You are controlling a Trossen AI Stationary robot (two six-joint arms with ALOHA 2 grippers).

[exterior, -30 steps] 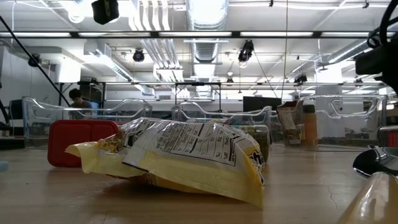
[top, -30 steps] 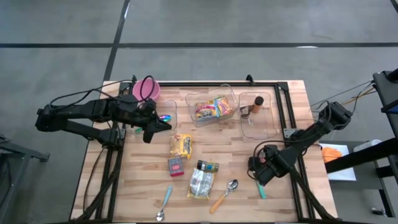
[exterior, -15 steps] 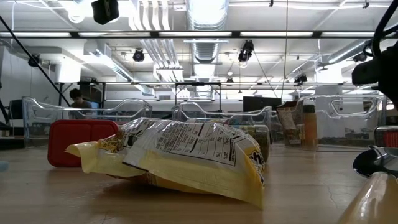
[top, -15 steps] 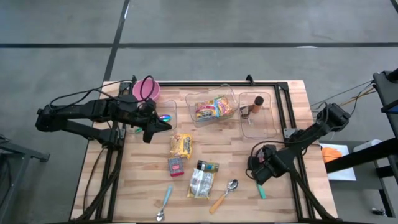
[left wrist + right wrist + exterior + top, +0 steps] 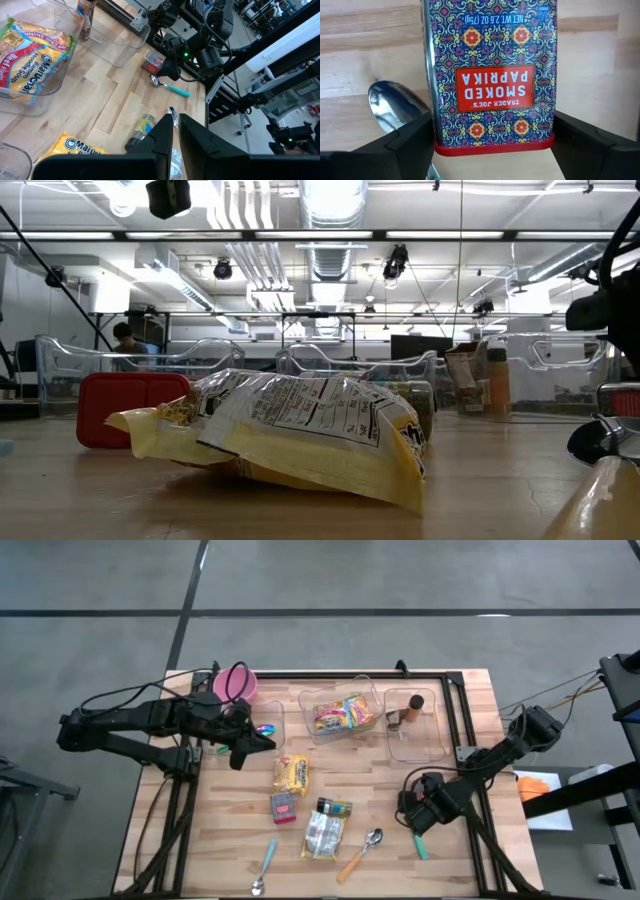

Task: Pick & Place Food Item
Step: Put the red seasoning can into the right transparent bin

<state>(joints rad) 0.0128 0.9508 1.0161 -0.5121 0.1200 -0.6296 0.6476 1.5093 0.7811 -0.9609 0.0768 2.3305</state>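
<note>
The right gripper (image 5: 490, 145) stood spread wide around the patterned red-rimmed smoked paprika tin (image 5: 490, 75), low right in the high view. Closing squarely on its flat sides seemed wise. A steel teal-handled spoon (image 5: 395, 107) lay just beside it, liable to snag. The left gripper (image 5: 173, 131), pressed together, waited upper left.

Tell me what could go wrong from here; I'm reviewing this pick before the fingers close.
The right end effector is open around the smoked paprika tin, and a spoon lies right beside the tin near one finger. Closing could pinch or shove the spoon. The tin's smooth flat sides might also slip or twist if the fingers close off-centre. The left end effector is shut, well away near the bins.
</note>
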